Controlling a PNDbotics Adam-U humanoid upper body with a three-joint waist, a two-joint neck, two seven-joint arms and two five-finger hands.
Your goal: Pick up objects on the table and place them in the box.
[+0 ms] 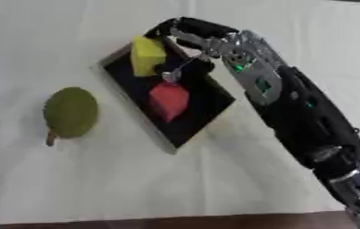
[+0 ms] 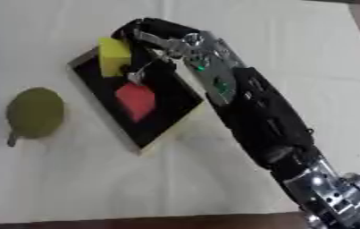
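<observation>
A shallow black box (image 1: 202, 117) with pale walls lies askew on the white table. Inside it, near the middle, lies a red block (image 1: 168, 100). A yellow block (image 1: 147, 55) stands at the box's far corner. My right hand (image 1: 192, 35) reaches in from the lower right and hangs over that corner. Its fingers curl over the yellow block's top right edge, and the thumb (image 1: 169, 74) sits just below the block, so the block is between them. A green round fruit (image 1: 71, 112) with a brown stem lies on the table, left of the box. My left hand shows in neither view.
The black and silver right forearm (image 1: 304, 116) crosses the right side of the table above the box's right edge. A white cloth (image 1: 97, 179) covers the table, and its dark front edge (image 1: 136, 222) runs along the bottom.
</observation>
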